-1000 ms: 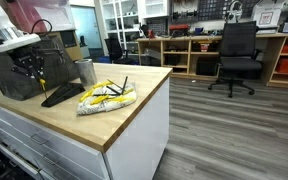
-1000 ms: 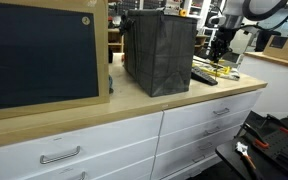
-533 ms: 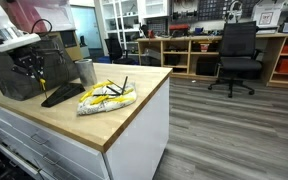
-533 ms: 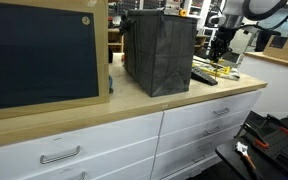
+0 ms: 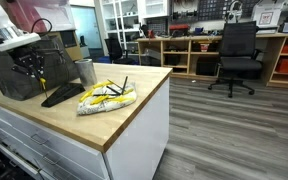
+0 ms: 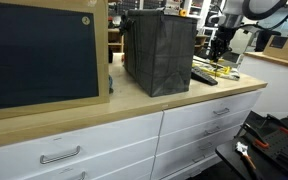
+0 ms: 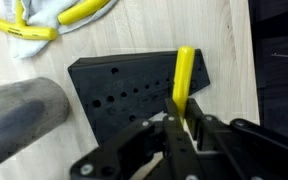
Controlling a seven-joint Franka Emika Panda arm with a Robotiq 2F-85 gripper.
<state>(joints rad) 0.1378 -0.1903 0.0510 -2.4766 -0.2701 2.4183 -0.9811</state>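
Note:
My gripper (image 7: 181, 125) is shut on a yellow-handled tool (image 7: 183, 78), gripping it near one end while it points down at a black perforated block (image 7: 134, 88) on the wooden counter. The tool's other end reaches over the block's edge. In an exterior view the gripper (image 5: 39, 72) hangs above the black block (image 5: 61, 94) with the yellow tool (image 5: 41, 84) held upright. In an exterior view the gripper (image 6: 220, 52) sits to the right of a dark bin.
A grey metal cup (image 5: 85, 71) stands beside the block. A white cloth with several yellow-handled tools (image 5: 107, 96) lies further along the counter (image 5: 124, 125). A dark bin (image 6: 159, 52) and a framed board (image 6: 39, 55) stand on the counter. An office chair (image 5: 236, 55) is on the floor.

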